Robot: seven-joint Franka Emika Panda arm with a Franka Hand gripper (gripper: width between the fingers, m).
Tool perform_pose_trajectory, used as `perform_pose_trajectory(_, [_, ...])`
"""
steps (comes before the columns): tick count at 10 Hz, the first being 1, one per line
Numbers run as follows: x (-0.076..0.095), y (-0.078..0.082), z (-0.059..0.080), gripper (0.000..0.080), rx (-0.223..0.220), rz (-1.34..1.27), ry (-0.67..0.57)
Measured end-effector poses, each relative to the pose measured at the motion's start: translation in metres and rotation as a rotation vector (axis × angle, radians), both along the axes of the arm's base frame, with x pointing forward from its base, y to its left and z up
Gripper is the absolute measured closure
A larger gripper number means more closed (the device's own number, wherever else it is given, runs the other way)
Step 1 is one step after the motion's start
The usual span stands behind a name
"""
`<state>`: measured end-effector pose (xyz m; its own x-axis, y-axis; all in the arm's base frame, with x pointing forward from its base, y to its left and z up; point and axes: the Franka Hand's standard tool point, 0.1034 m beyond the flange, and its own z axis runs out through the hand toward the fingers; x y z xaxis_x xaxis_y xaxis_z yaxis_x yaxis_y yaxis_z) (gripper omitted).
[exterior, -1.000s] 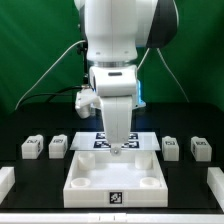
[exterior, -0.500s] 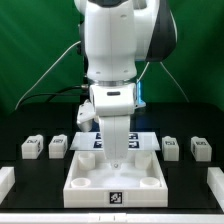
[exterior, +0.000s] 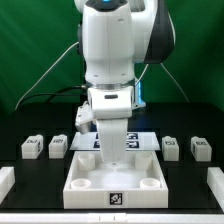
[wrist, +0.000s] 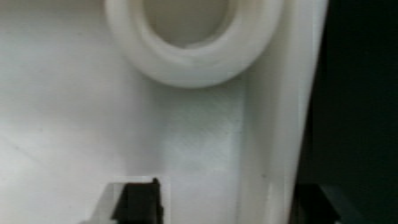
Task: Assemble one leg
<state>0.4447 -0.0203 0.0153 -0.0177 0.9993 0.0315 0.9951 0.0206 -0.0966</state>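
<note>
Four small white legs with square tags lie on the black table: two to the exterior view's left [exterior: 31, 147] [exterior: 58, 146] and two to its right [exterior: 171, 146] [exterior: 200, 149]. My gripper [exterior: 112, 155] is low over the back part of the large white square tray-like piece [exterior: 113, 182]. In the wrist view my gripper [wrist: 240, 196] is open. Its dark fingers [wrist: 134, 200] stand on either side of the tray's raised rim [wrist: 270, 120]. A round corner socket [wrist: 187, 45] shows ahead. I hold no leg.
The marker board [exterior: 145, 140] lies flat behind the tray, partly hidden by my arm. White rails sit at the front left [exterior: 5, 180] and front right [exterior: 215, 180] corners. A green backdrop and cables are behind.
My arm has come down and shifted a little to the exterior view's left, bringing the gripper lower onto the back of the tray. The legs and the tray have not moved.
</note>
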Motion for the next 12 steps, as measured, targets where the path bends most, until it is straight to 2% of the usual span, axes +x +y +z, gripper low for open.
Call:
perform_pose_trajectory(1, [0.000, 0.000, 0.000, 0.0589, 0.000, 0.000, 0.000])
perform_pose_trajectory(2, [0.000, 0.000, 0.000, 0.0722, 0.000, 0.000, 0.000])
perform_pose_trajectory(10, [0.003, 0.000, 0.001, 0.0739, 0.000, -0.002, -0.012])
perform_pose_trajectory(11, [0.008, 0.008, 0.002, 0.0739, 0.001, -0.024, -0.016])
perform_pose_trajectory(12, [0.016, 0.023, 0.002, 0.0739, 0.007, -0.038, -0.023])
